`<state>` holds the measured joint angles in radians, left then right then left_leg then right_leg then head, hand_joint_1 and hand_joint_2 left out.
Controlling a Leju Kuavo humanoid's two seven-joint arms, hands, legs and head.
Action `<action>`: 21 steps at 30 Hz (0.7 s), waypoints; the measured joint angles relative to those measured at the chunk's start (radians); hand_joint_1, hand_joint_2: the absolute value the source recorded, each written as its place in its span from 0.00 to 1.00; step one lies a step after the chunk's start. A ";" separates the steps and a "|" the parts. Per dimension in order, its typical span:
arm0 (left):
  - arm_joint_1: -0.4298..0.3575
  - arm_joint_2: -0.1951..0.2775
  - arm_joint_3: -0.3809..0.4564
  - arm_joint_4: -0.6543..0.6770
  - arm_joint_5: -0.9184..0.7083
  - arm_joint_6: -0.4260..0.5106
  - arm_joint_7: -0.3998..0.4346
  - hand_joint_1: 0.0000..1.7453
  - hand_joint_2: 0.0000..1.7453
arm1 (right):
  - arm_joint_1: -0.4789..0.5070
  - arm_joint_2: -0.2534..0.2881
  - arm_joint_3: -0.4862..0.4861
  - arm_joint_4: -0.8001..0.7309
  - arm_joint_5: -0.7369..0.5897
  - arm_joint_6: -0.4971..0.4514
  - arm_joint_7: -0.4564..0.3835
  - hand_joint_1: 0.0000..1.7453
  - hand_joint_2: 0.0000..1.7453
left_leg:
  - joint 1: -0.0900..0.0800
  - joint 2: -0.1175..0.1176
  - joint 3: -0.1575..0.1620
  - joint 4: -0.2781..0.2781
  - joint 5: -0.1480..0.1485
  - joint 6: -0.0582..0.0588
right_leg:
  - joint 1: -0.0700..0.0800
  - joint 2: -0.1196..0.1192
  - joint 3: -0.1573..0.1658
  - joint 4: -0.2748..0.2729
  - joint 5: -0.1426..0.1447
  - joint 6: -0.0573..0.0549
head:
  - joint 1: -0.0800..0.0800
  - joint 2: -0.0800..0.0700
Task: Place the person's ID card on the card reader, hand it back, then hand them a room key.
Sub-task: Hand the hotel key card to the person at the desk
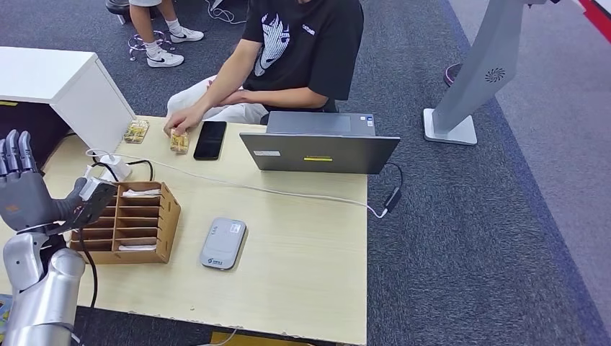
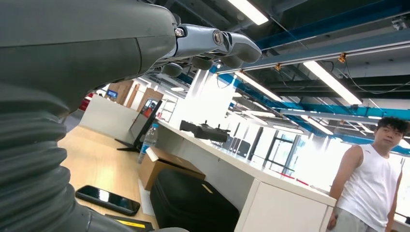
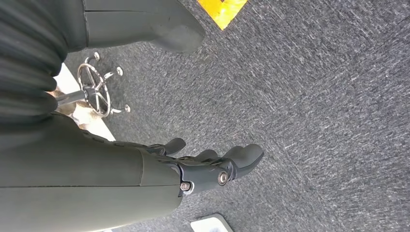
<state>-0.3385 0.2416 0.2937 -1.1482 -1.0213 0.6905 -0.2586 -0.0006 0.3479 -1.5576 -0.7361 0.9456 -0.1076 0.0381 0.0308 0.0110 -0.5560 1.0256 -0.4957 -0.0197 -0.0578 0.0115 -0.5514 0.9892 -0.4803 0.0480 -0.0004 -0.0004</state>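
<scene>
head: high, down at table (image 1: pixel 302 245) | left wrist: upward | right wrist: floorward

Legible text: none in full | black T-shirt (image 1: pixel 302 43) of the seated person: a white graphic and a small white chest word are seen, too small to be read | laptop (image 1: pixel 319 148) lid: a white sticker and a yellow label are carried, print unreadable | grey card reader (image 1: pixel 223 244): a small logo is borne, illegible
</scene>
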 joint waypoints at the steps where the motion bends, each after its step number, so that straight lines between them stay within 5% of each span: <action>1: 0.000 -0.003 0.000 0.000 0.003 0.000 -0.001 0.00 1.00 | 0.000 0.000 0.000 0.000 0.000 0.000 0.000 0.00 1.00 | 0.000 0.000 0.000 0.000 0.000 0.000 | 0.000 0.000 0.000 0.000 0.000 0.000 | 0.000 0.000; 18: 0.062 -0.003 -0.058 -0.060 -0.008 0.000 0.047 0.00 1.00 | -0.004 0.001 0.000 0.005 0.039 0.010 -0.012 0.00 1.00 | 0.000 0.000 0.000 0.000 0.000 0.000 | 0.000 0.000 0.000 0.000 0.000 0.000 | 0.000 0.000; 21: 0.158 0.023 -0.091 -0.148 -0.023 0.000 0.105 0.00 1.00 | -0.007 0.005 0.007 0.095 0.067 -0.113 -0.110 0.00 1.00 | 0.001 0.003 0.001 -0.001 -0.001 -0.001 | 0.000 0.003 -0.001 0.000 -0.001 -0.001 | 0.000 0.000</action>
<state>-0.1805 0.2648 0.2032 -1.2963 -1.0438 0.6906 -0.1538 -0.0073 0.3531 -1.5508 -0.6411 1.0124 -0.2202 -0.0717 0.0315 0.0142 -0.5550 1.0247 -0.4969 -0.0209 -0.0574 0.0145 -0.5520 0.9897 -0.4810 0.0473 -0.0005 -0.0004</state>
